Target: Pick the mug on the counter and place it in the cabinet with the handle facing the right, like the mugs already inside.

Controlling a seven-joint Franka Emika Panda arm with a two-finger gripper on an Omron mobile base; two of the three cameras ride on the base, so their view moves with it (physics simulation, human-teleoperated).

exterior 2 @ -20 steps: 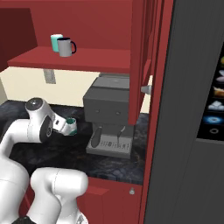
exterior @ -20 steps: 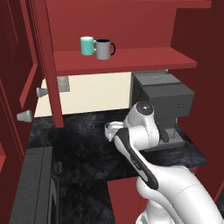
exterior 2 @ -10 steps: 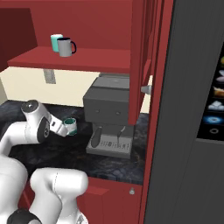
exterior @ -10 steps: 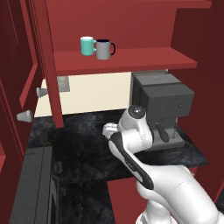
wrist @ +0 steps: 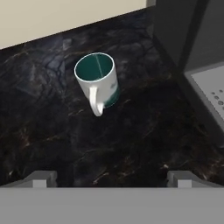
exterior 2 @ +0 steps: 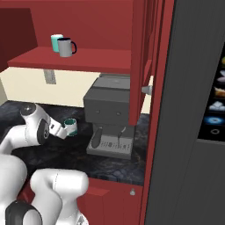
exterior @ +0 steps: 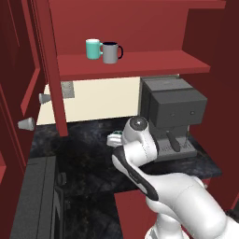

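The end effector [wrist: 112, 177] hangs above the black worktop [wrist: 131, 140] with its two light grey fingertips [wrist: 41, 178] spread wide and nothing between them. Just beyond the tips, in the hand view, the mug [wrist: 97, 81] stands upright on the worktop, well apart from both fingertips. Its teal inside shows from above, and its pale handle [wrist: 95, 103] points back toward the end effector. In the right base view the mug [exterior 2: 70, 127] sits just past the tip of the arm, near the left side of the coffee machine [exterior 2: 110, 114]. In the left base view only a sliver of the mug [exterior: 115, 138] shows beside the arm's wrist.

The dark grey coffee machine [exterior: 172, 116] stands on the worktop to the right of the mug, toward the back, and its drip tray [wrist: 212, 89] lies at the right edge of the hand view. Behind the mug a cream wall [wrist: 65, 17] meets the back edge of the worktop.

Higher up, the red cabinet [exterior: 140, 28] stands open. On its shelf [exterior: 140, 63] a teal mug [exterior: 94, 48] and a grey mug [exterior: 111, 52] stand side by side near the left end, the grey one's dark handle turned right.
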